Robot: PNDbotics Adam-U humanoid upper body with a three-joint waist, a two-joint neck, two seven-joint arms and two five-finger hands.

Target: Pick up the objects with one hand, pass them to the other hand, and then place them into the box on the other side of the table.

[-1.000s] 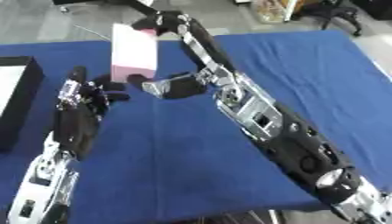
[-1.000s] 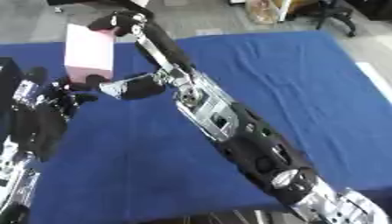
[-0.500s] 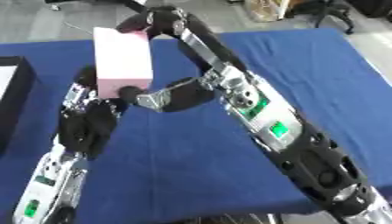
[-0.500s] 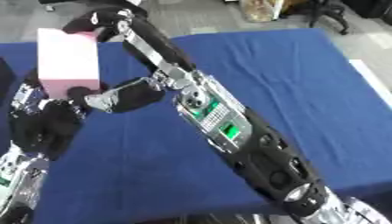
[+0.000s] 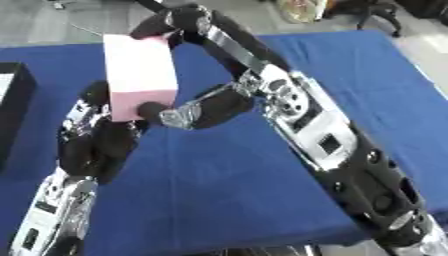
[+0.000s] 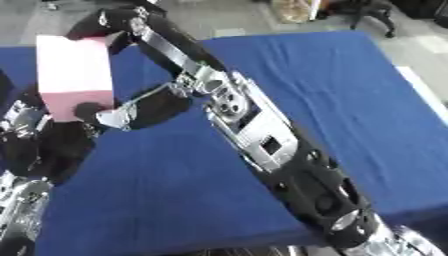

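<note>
1. Left eye view shows the tall pink-and-white rectangular carton [image 5: 138,75] held upright in the air between the two hands, above the blue cloth-covered table [image 5: 367,75]. A second ago it appeared smaller and higher in the view; now it is larger and lower, so it has come toward the camera and the robot's left side.

2. The right hand [image 5: 166,22] curls over the carton's top edge — its dark fingers wrap the upper rim, and it still grips the carton from the right.

3. The left hand [image 5: 101,145] has risen under the carton. A second ago it lay lower, apart from the carton; now its fingers are bent and close against the carton's pink lower end. Whether they have fully closed round it I cannot tell, since the carton hides the contact.

4. The black box with a pale inside [image 5: 12,107] sits at the table's left edge, just beside the left arm.

5. My reading — the hand-over is at the point of transfer: both hands are on or at the carton. What remains is the left hand's grasp, the right hand's release, and the short carry to the box.
</note>
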